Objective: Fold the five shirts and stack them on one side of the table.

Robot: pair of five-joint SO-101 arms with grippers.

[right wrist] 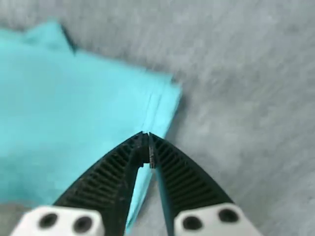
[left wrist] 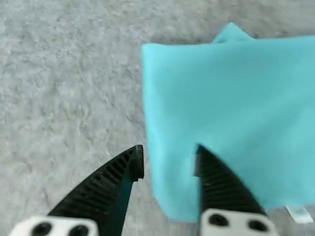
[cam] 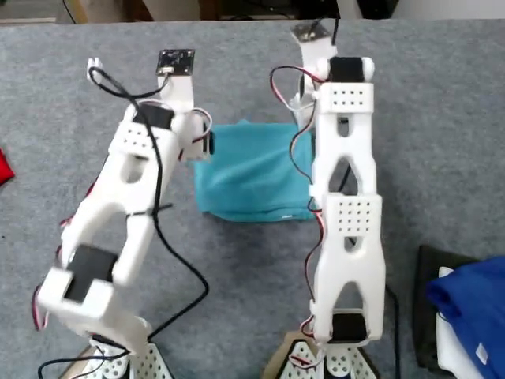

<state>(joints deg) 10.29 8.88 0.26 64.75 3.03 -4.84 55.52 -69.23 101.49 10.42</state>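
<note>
Looks like the last fold on the teal shirt (cam: 252, 170), mid-table between the arms. Left gripper (left wrist: 167, 160): spread apart, straddling its left edge. Right gripper (right wrist: 149, 147): tips together over the right edge, no cloth visibly caught. Next, likely: grip both edges evenly, then carry to the blue shirt (cam: 473, 304) at near right.

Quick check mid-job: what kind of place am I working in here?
Probably a robotics test bench rather than a home: a grey felt-covered table, two white plastic arms with exposed wiring, and a folded turquoise cloth shirt laid between them.
</note>
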